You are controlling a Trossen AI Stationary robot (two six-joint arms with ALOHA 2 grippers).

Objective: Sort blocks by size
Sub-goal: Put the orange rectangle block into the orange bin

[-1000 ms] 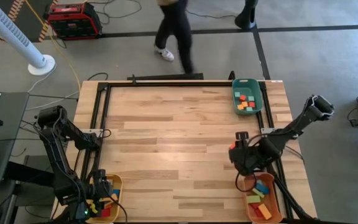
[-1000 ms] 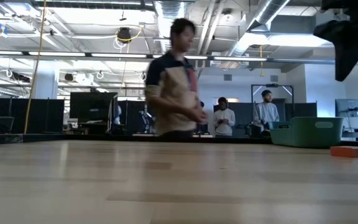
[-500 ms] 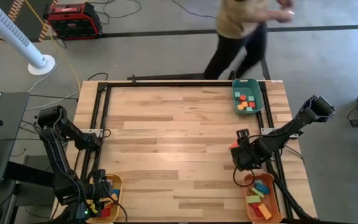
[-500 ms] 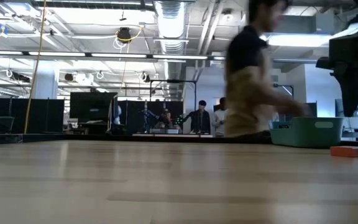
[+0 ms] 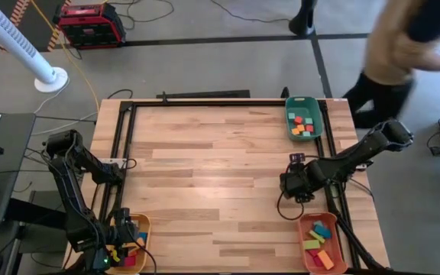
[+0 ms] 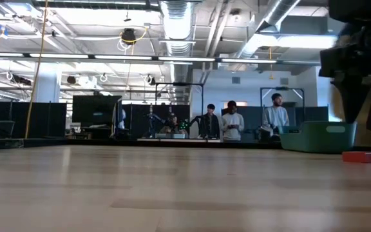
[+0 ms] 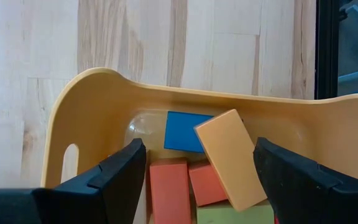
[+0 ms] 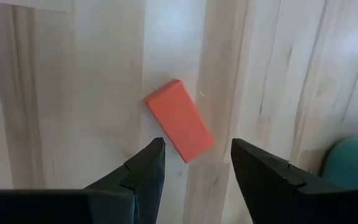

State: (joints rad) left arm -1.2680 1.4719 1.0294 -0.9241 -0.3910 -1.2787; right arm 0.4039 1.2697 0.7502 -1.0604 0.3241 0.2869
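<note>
Green tray [image 5: 316, 122]: small blocks [image 5: 302, 125]; orange tray [image 5: 307, 228]: bars [image 5: 318, 244].

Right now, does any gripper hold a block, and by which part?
Nothing is held: left gripper open over the yellow tray; right gripper open above the red block.

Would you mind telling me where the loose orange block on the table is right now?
The orange block lies flat on the bare table, on the right side, just ahead of the right end effector and short of the green tray.
</note>
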